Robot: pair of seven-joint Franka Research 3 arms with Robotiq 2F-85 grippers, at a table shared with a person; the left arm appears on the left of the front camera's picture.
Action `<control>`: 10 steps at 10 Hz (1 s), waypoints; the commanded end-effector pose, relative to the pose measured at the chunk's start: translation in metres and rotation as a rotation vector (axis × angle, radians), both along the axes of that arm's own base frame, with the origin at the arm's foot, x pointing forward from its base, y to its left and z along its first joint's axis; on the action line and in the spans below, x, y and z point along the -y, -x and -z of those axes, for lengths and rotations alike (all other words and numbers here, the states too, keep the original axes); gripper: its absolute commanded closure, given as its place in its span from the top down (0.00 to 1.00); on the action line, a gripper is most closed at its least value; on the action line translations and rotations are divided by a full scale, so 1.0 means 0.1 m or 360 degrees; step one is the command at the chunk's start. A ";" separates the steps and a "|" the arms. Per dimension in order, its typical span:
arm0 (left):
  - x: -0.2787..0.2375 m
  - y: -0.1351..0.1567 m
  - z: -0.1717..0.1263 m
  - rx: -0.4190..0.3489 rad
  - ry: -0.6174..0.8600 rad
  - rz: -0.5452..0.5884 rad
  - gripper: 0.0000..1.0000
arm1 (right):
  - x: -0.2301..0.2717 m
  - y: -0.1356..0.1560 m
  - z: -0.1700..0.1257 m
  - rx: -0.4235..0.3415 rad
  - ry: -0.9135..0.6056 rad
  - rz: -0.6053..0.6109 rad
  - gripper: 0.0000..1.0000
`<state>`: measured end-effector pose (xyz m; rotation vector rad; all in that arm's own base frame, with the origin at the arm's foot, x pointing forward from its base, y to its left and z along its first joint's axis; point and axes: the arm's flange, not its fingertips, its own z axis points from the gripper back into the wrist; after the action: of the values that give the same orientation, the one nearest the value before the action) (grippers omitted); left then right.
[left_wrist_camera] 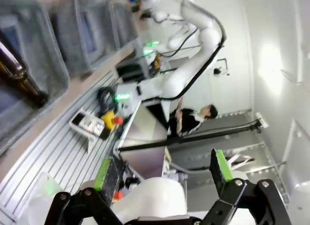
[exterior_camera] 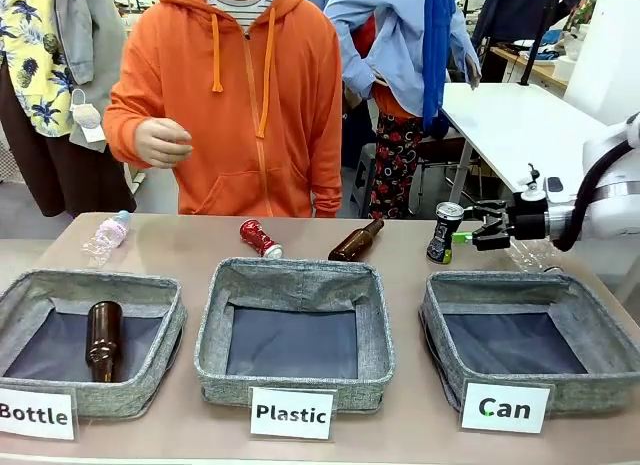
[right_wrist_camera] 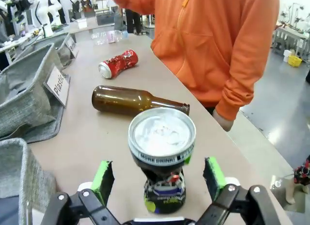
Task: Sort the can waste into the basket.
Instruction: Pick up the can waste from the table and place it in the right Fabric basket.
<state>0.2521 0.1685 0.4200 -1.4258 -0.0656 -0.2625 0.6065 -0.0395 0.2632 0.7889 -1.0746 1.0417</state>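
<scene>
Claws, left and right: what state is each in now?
Left claw: open, empty.
Right claw: open around the dark can, not gripping it.

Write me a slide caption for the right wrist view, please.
Open right gripper facing the upright dark can; brown bottle lying beyond.

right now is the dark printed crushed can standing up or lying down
Upright: the dark crushed metal can stands on its base, with its round silver top facing up.

White arm, black end effector, green pads
</scene>
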 end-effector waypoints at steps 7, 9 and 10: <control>0.62 -0.04 0.28 -0.0085 -0.0203 0.0183 1.00 | -0.19 -0.18 0.07 -0.0080 0.0001 -0.0041 0.34; 0.62 -0.04 0.28 -0.0085 -0.0203 0.0183 1.00 | -0.19 -0.14 0.04 -0.0086 0.0003 -0.0061 0.00; 0.62 -0.04 0.28 -0.0085 -0.0203 0.0183 1.00 | -0.21 -0.14 0.01 -0.0083 0.0003 -0.0060 0.00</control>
<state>0.2563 0.1057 0.3889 -1.2961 0.0858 -0.3048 0.6199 -0.0221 0.2560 0.8222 -1.0461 1.0455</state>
